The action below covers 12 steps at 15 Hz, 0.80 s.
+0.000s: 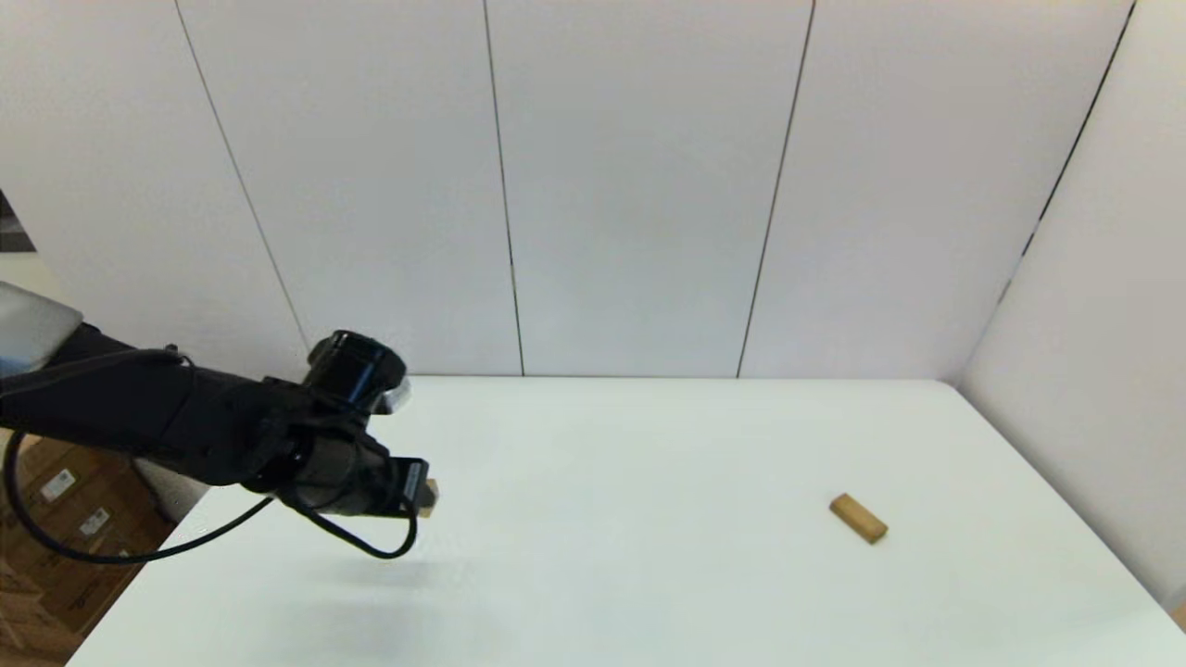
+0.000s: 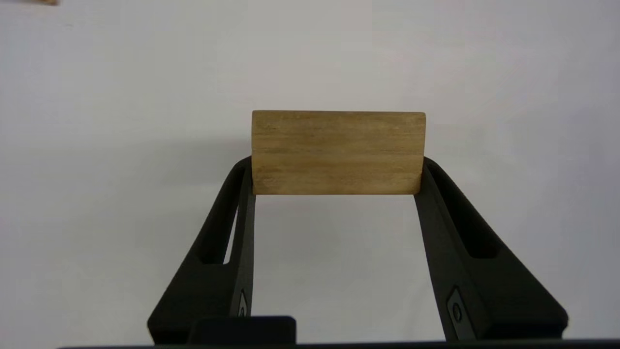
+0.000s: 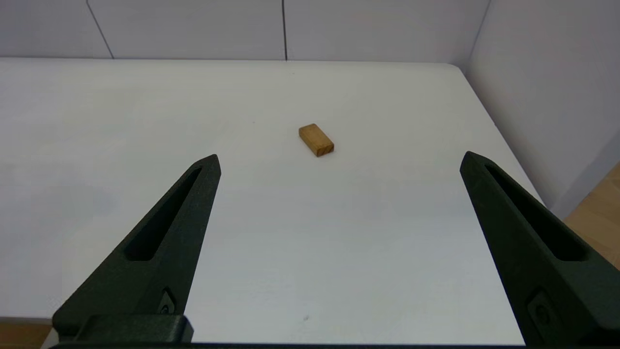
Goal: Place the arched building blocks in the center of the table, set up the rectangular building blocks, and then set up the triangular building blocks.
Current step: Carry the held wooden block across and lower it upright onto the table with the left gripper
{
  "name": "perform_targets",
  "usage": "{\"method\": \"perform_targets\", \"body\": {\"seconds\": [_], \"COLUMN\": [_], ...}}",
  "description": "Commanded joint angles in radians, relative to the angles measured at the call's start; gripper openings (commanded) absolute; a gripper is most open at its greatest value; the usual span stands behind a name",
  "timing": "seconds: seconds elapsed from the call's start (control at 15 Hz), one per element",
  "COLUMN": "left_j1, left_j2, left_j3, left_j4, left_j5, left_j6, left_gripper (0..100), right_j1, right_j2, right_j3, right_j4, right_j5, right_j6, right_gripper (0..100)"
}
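My left gripper (image 1: 419, 497) hovers above the left part of the table (image 1: 649, 445), shut on a chunky light-wood block (image 2: 338, 152). I take this block for the arched building block; only a plain grained face shows between the fingers (image 2: 237, 228). The rectangular building block (image 1: 858, 518) lies flat at the right of the table, also seen from the right wrist (image 3: 316, 139). My right gripper (image 3: 341, 156) is open and empty, well short of that bar, and out of the head view. The triangular building block is out of view.
A sliver of wood (image 2: 46, 2) shows at the edge of the left wrist view; which block it is I cannot tell. White wall panels (image 1: 639, 185) close the far and right sides. Cardboard boxes (image 1: 65, 528) stand beside the table's left edge.
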Motion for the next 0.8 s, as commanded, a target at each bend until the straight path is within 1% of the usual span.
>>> {"method": "perform_targets", "body": {"seconds": [0.07,0.13,0.33,0.47,0.53,0.6,0.8], "left_j1": [-0.308,-0.364,-0.443,-0.472,-0.492,-0.504,-0.513], "left_j2": [0.006,0.064,0.178,0.233,0.277,0.31,0.365], "left_j3": [-0.2,-0.264,-0.364,-0.378,-0.398,-0.407,-0.418], "left_j4": [0.222,0.275,0.287,0.282,0.282,0.282,0.264], "left_j5": [0.101,0.101,0.1,0.085,0.051,0.036,0.022], "left_j6": [-0.29,-0.347,-0.433,-0.461,-0.524,-0.554,-0.559], "left_gripper": [0,0,0,0,0,0,0], "right_j1": [0.0,0.0,0.0,0.0,0.0,0.0,0.0], "right_j2": [0.001,0.001,0.001,0.001,0.001,0.001,0.001], "right_j3": [0.0,0.0,0.0,0.0,0.0,0.0,0.0], "right_j4": [0.001,0.001,0.001,0.001,0.001,0.001,0.001], "right_j5": [0.0,0.0,0.0,0.0,0.0,0.0,0.0], "right_j6": [0.0,0.0,0.0,0.0,0.0,0.0,0.0], "right_gripper": [100,100,100,100,100,100,100]}}
